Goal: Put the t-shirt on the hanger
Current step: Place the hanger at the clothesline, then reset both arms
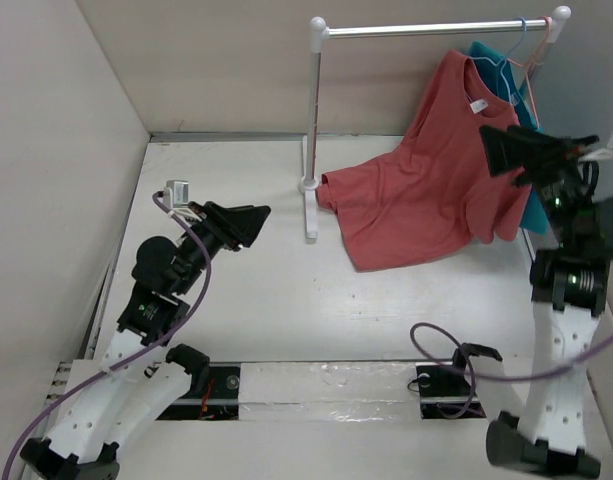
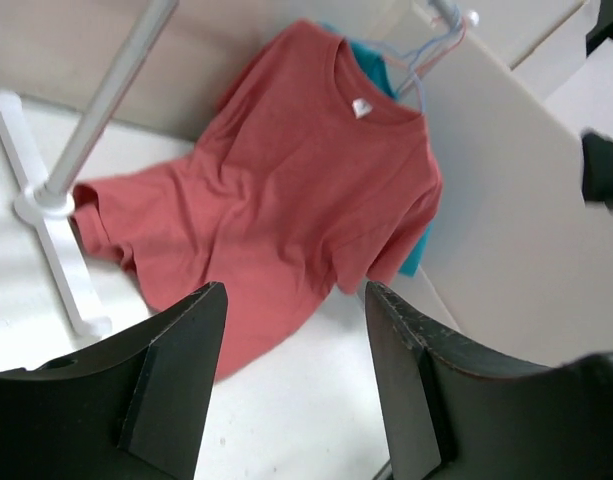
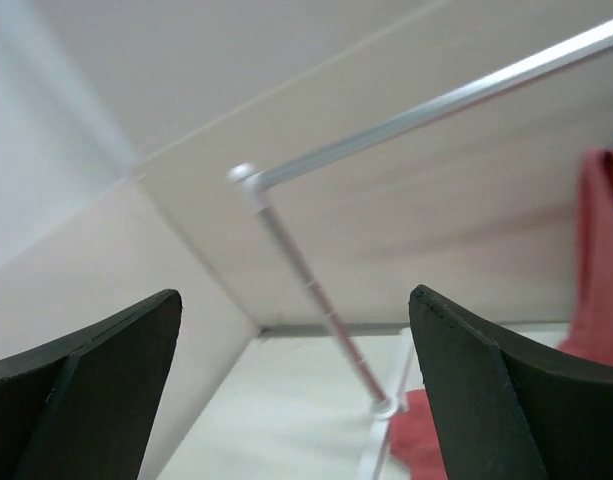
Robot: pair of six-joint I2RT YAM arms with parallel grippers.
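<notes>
Hanging from the hanger (image 1: 503,62) on the rail (image 1: 426,30), just beside the right claw (image 1: 496,152), the t-shirt (image 1: 426,190) trails onto the desk (image 1: 276,300) | both claws spread, empty; left claw (image 1: 254,228) well apart | risk: snagging the cloth could tug it off the thin wire.

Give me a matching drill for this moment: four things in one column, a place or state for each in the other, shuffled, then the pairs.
Things
1. salmon-red cotton t-shirt
2. teal-blue t-shirt
3. left gripper
4. right gripper

Places and states
A. jaws open, raised beside the hanging garments
B. top up at the silver metal rail, lower part lying on the white table
C. mostly hidden behind another garment
D. jaws open, raised over the left side of the table

Pairs: 1-B, 2-C, 3-D, 4-A
</notes>
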